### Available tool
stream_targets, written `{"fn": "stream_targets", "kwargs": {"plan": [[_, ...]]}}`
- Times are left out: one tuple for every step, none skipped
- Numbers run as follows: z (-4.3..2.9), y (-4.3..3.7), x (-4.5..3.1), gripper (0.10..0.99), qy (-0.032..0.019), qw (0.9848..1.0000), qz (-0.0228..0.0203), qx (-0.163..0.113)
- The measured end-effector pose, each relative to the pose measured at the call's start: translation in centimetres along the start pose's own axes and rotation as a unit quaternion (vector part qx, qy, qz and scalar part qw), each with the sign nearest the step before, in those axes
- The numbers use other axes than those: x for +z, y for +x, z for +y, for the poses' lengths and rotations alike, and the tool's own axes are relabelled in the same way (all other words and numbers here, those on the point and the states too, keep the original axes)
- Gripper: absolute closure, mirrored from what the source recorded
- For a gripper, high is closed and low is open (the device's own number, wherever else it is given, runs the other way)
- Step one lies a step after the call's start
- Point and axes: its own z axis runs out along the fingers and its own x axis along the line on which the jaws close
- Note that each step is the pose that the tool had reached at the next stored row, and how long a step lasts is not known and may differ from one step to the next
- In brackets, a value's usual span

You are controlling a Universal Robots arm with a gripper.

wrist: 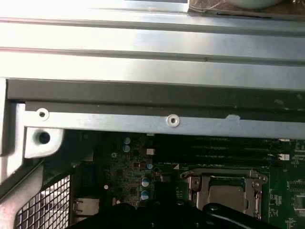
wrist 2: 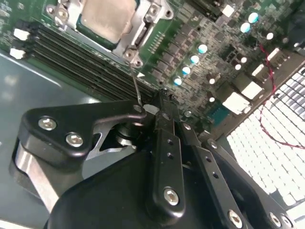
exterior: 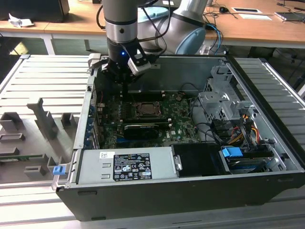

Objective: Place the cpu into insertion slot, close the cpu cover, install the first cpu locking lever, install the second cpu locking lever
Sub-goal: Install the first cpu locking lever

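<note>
One open computer case (exterior: pixel 190 191) lies on its side in the exterior view, with a slotted grey tray (exterior: pixel 33 129) to its left and the green board (exterior: pixel 181 119) flat on its floor. Near the board's middle sits the insertion slot (exterior: pixel 147 109), and both wrist views show the cpu (wrist 2: pixel 106 19) already lying flat in it, pale metal face up, square with no long axis. The cpu cover (wrist: pixel 228 183) rests closed around the chip, its window framing that face. A thin wire lever (wrist 2: pixel 136 83) runs from the cover's corner toward the gripper (wrist 2: pixel 152 112), its long axis slanting away from the socket's corner. The gripper hangs over the back left part of the board, beside the memory slots (wrist 2: pixel 71 52), and the lever's end seems to meet its dark fingers (wrist 2: pixel 164 124); whether they are clenched on it or released, I cannot tell. The second lever is hard to make out.
</note>
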Motion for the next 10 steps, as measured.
{"fn": "stream_targets", "kwargs": {"plan": [[0.0,-0.4,0.01,0.98,0.0,1.0,0.0001,0.0],[0.0,-0.75,0.03,0.98,0.0,1.0,0.0001,0.0],[-0.01,-1.3,0.06,0.98,0.0,1.0,0.0002,0.0],[-0.03,-1.9,0.1,0.98,0.0,1.0,0.0002,0.0],[-0.04,-2.24,0.12,0.98,0.0,1.0,0.0003,0.0],[-0.05,-2.64,0.14,0.98,0.0,1.0,0.0004,0.0],[-0.07,-3.0,0.16,0.98,0.0,1.0,0.0006,0.0],[-0.1,-3.92,0.21,0.98,0.0,1.0,0.0009,0.0],[-0.12,-4.41,0.24,0.98,0.0,1.0,0.0011,0.0],[-0.14,-4.89,0.27,0.98,0.0,1.0,0.0015,0.0]]}}
